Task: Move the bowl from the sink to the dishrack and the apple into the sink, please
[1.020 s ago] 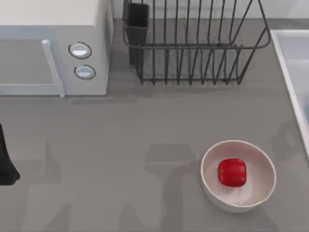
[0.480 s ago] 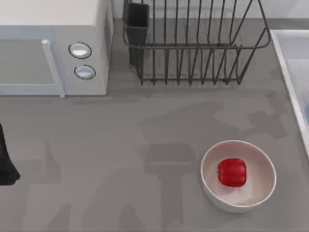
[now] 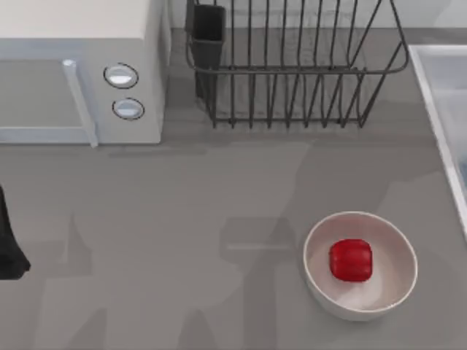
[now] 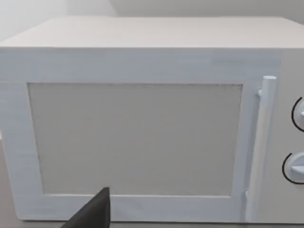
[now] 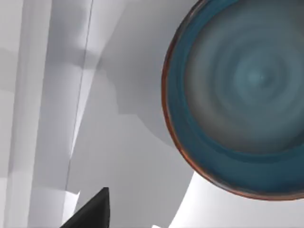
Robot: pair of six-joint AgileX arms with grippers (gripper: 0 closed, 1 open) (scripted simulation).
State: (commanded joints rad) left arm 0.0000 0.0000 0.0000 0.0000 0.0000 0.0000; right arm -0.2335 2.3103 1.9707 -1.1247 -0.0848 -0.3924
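From above, the apple (image 3: 351, 259) is sitting in a white bowl (image 3: 390, 288) on the grey tabletop (image 3: 182, 219), toward the right. The dishrack (image 3: 292, 69) is standing at the back beside a microwave (image 3: 80, 73), and the sink (image 3: 438, 95) is running along the right edge. A dark piece of the left arm (image 3: 9, 244) is resting at the left edge.

The left wrist camera is facing the microwave door; I cannot tell how that hand is set.

The right wrist camera is looking down on the bowl (image 5: 242, 95) lying inside the sink, with one dark fingertip (image 5: 90, 211) poking in. I cannot tell whether this hand is spread. The bowl is lying close to the basin wall, so a finger could be striking the wall or slipping off the thin rim.
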